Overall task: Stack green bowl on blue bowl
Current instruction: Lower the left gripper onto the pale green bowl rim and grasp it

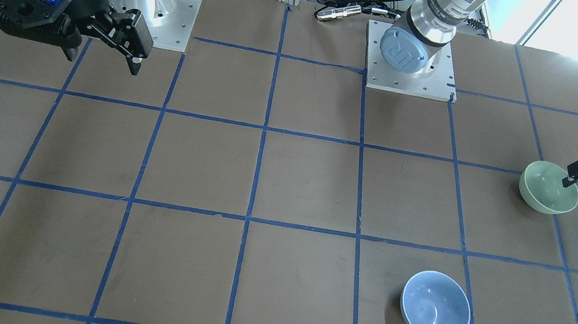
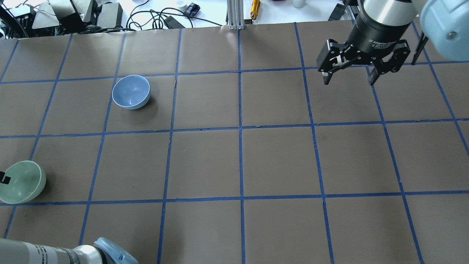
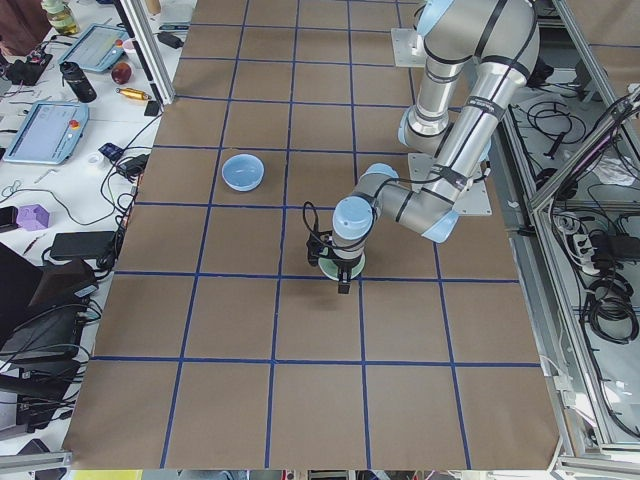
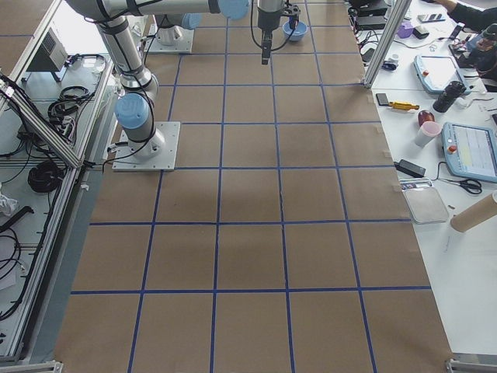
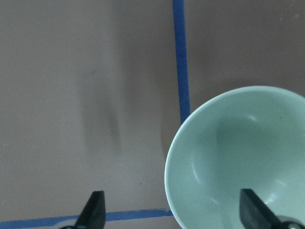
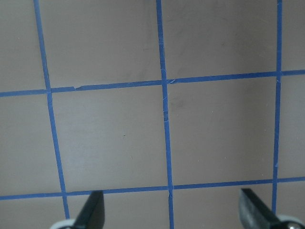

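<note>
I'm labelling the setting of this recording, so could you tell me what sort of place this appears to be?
Most likely a robotics lab workcell: a UR5e arm bolted by a metal base plate to a table gridded in blue tape, with teach pendants and loose cables alongside.

place: robot lab | table [image 1: 308,188] of brown board gridded with blue tape [image 1: 255,180] | two arms [image 3: 470,110] bolted to metal plates [image 1: 440,87] | side benches: control tablets [image 3: 45,130], cables [image 3: 600,300], metal frame [image 3: 146,55]
</note>
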`<state>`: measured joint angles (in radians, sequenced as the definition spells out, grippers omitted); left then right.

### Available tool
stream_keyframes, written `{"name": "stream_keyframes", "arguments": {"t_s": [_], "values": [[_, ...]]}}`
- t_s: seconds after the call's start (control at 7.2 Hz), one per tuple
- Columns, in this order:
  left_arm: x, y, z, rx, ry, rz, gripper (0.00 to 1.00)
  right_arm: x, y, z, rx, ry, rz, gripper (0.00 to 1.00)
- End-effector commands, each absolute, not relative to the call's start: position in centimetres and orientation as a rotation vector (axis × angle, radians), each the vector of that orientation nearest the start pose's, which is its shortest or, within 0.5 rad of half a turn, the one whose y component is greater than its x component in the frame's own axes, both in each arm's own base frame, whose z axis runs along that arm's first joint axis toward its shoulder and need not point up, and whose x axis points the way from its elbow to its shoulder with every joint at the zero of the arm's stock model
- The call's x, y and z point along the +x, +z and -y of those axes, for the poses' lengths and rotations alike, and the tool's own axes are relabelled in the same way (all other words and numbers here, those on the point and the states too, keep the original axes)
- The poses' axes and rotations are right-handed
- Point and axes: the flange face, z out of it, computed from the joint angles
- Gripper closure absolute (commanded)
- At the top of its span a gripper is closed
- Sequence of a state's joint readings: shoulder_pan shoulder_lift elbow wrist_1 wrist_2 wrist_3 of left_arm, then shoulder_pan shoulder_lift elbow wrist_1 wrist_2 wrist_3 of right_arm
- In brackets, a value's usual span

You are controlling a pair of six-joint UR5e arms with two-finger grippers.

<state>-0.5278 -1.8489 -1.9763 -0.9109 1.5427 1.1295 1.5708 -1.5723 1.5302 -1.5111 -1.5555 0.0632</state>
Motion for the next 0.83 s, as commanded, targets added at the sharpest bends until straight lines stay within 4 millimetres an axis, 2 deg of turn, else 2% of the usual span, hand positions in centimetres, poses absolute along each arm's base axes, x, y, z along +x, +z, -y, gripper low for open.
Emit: {"name": "stream_keyframes", "arguments": {"t_s": [0.0,0.14,0.28,0.42,0.69], "values": [[38.06,20.52,38.12,0.185,-0.038,-3.205,0.31,13.48,50.25,48.92,0.099,0.027,-3.125,0.0],[38.05,20.5,38.11,0.246,-0.039,-3.202,0.85,13.48,50.23,48.91,0.099,0.029,-3.125,0.0],[38.06,20.53,38.12,0.251,-0.035,-3.207,0.96,13.48,50.31,48.92,0.099,0.027,-3.125,0.0],[37.95,20.48,38.04,0.247,-0.031,-3.209,0.99,13.48,50.23,48.91,0.101,0.03,-3.125,0.0],[37.93,20.81,38.03,0.251,-0.033,-3.206,1.0,13.48,50.31,48.92,0.101,0.027,-3.125,0.0]]}}
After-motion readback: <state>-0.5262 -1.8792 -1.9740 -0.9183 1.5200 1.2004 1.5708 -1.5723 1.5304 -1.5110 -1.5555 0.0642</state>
